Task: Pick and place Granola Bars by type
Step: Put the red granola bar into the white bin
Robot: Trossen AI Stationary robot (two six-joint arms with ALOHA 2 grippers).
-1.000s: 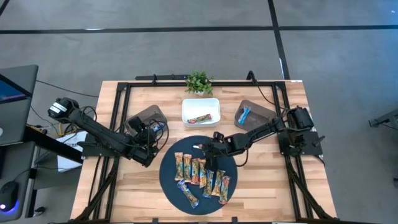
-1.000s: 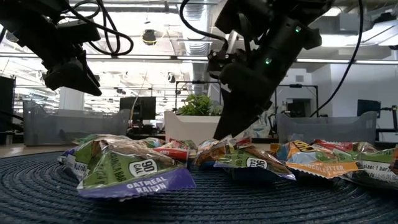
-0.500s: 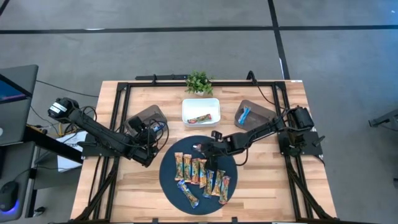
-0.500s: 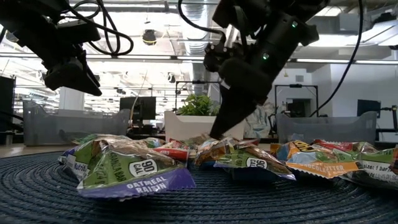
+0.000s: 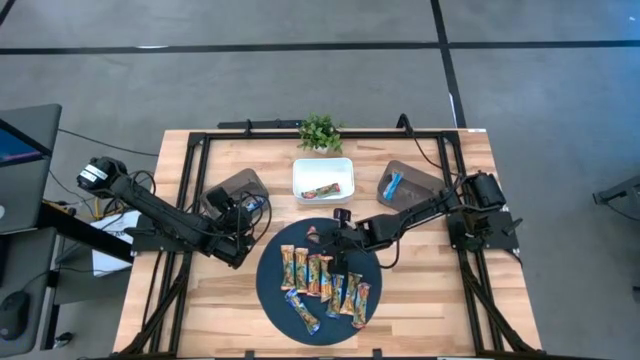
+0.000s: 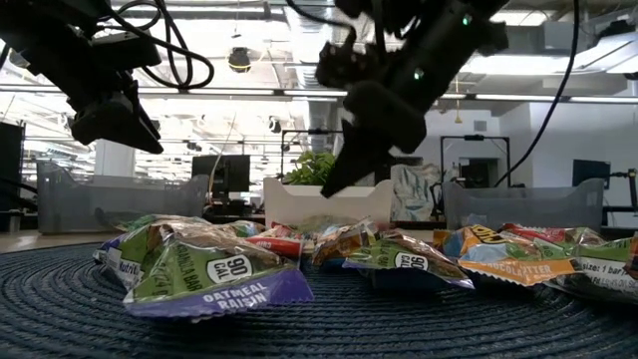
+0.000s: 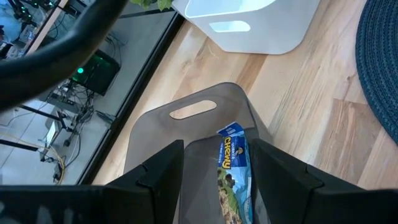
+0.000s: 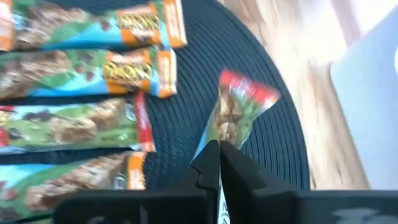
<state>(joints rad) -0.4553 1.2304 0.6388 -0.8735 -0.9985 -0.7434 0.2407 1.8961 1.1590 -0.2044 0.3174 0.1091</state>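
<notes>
Sorting is under way, with the right gripper [image 5: 318, 235] hanging above the far edge of the round dark mat [image 5: 275, 300], its fingers shut and empty above a red-tipped bar [image 8: 239, 109] that is lying loose on the weave; gripping by the end would be a way of lifting one bar without disturbing its neighbours. Judging by where it is lying, this bar is probably heading for the white bin [image 5: 323, 179] just beyond the mat, where one red-wrapped bar [image 5: 322, 190] is already lying. The remaining granola bars [image 5: 325, 275] are lying side by side on the mat, about seven of them in the high view, mostly orange and blue-edged wrappers with a couple of reddish ones. Two grey bins are standing either side of the white one: the right grey bin [image 5: 408, 181] is holding one blue bar [image 5: 392, 184], and the left grey bin [image 7: 205, 127] is holding one blue bar [image 7: 231, 171] too. Over that bin the left gripper [image 7: 217, 177] is waiting with its fingers spread apart, holding nothing. A small plant [image 5: 319, 131] is sitting at the far edge of the table [image 5: 200, 320].
</notes>
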